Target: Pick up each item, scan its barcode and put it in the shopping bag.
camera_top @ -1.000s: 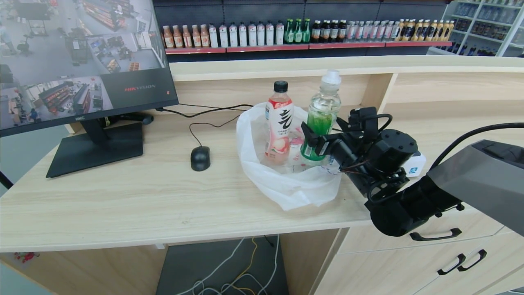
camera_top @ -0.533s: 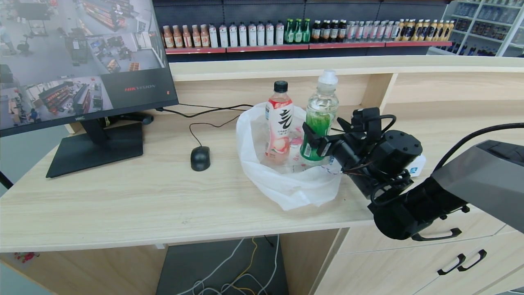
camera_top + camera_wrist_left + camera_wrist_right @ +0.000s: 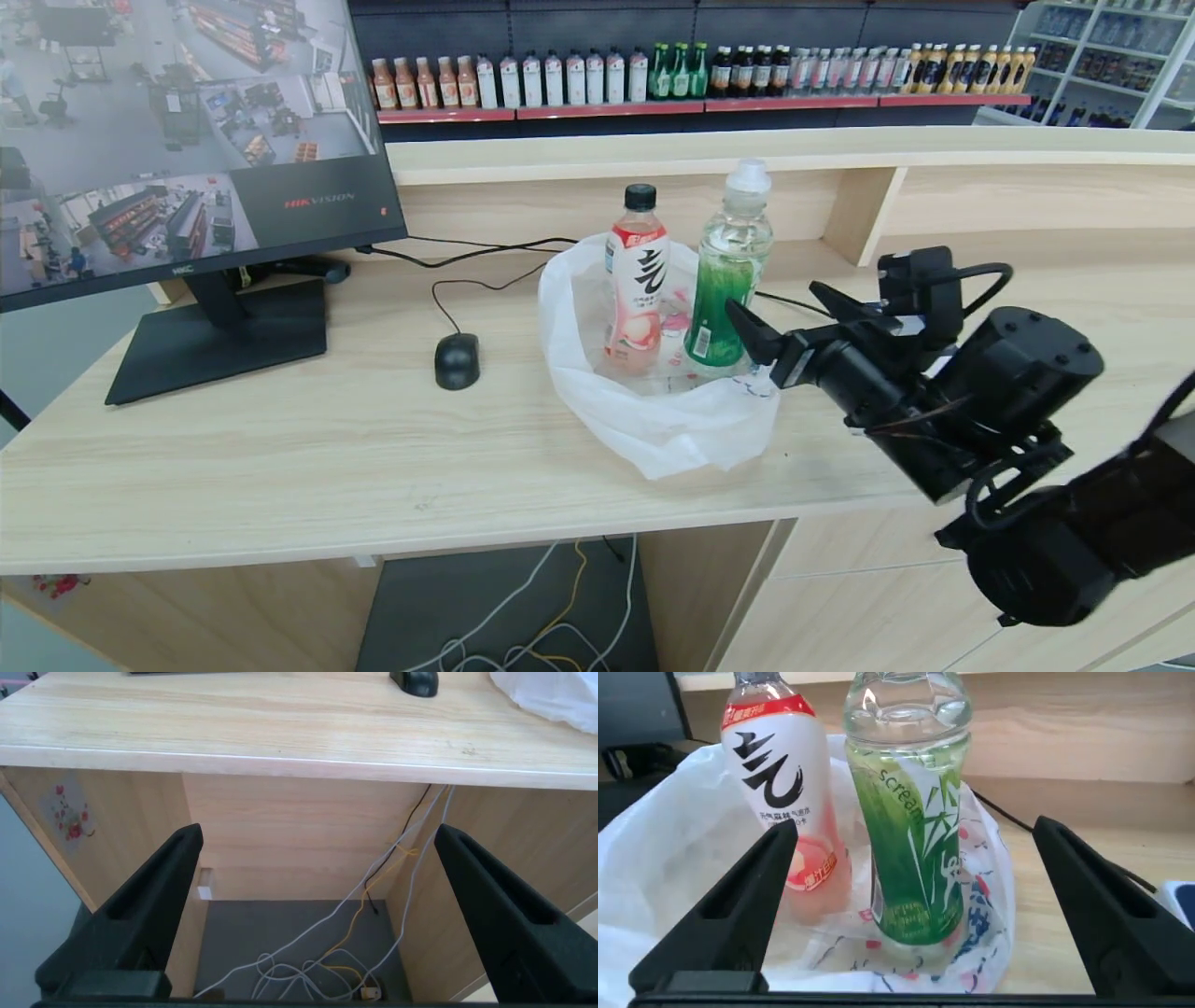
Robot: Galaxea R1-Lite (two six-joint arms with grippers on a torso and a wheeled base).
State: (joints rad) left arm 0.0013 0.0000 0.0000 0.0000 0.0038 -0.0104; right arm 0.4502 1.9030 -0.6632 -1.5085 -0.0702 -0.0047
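Currently the black right gripper (image 3: pixel 775 303) is wide open and empty, near the clear green-labelled plastic bottle (image 3: pixel 721 299). This bottle stands upright inside the white plastic shopping bag (image 3: pixel 653 425), beside a pink-labelled bottle (image 3: pixel 637 280). The left gripper (image 3: pixel 318 840) is also open and holds nothing.

Light wood worktop (image 3: pixel 308 467); monitor (image 3: pixel 168 131) at far left, mouse (image 3: pixel 456 360) near its stand. Bottle-stocked shelf (image 3: pixel 700 105) behind. Loose cables (image 3: pixel 523 625) trail underneath.
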